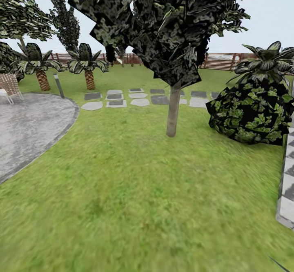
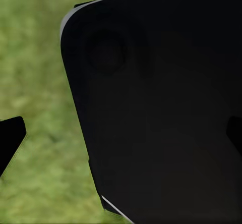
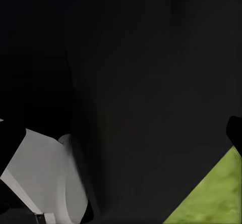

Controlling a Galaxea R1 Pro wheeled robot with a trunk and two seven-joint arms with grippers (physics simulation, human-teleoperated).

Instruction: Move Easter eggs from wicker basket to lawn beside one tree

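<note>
Ahead, a tree (image 1: 173,108) stands on the lawn (image 1: 134,190).

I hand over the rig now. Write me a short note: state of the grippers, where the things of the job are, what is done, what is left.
Grippers: wrist views are mostly blocked by dark robot parts; open or shut cannot be told.
Things: head view faces the mottled green lawn and a pale grey-trunked tree, with a round dark bush to its right.
Done: cannot be judged here.
Left: find basket and eggs, place all three eggs beside one tree.
</note>
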